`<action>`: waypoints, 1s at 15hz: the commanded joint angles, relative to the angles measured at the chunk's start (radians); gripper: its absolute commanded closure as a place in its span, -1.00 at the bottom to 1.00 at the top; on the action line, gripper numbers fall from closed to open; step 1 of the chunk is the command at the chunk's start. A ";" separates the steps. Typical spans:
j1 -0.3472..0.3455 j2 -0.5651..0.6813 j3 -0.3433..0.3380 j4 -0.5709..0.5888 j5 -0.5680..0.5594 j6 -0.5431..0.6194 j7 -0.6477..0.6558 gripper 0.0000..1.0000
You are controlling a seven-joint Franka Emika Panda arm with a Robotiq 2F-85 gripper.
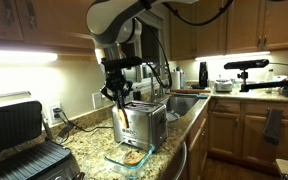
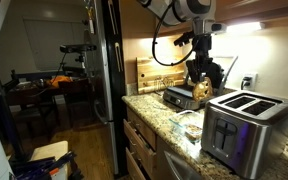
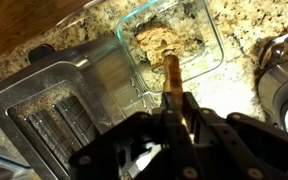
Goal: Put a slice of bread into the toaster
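My gripper [image 1: 117, 95] is shut on a slice of bread [image 3: 172, 75], a thin tan slice held edge-on. It hangs just beside the end of the steel toaster [image 1: 142, 123]. In the wrist view the toaster [image 3: 59, 110] lies to the left with its top slots open, and the slice points toward a glass dish. In an exterior view the gripper [image 2: 202, 82] hovers behind the toaster [image 2: 246, 125], holding the slice [image 2: 201, 92].
A clear glass dish [image 3: 210, 40] with more bread sits on the granite counter in front of the toaster; it shows in an exterior view too [image 1: 130, 156]. A black contact grill [image 1: 22, 140] stands at one side. A sink [image 1: 180, 105] and cutting board [image 2: 152, 74] lie further along.
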 commanded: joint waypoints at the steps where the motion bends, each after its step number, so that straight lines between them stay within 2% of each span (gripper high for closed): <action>1: -0.016 -0.101 -0.004 -0.093 0.000 0.028 0.002 0.85; 15: -0.091 -0.130 -0.019 -0.063 -0.002 -0.042 -0.073 0.85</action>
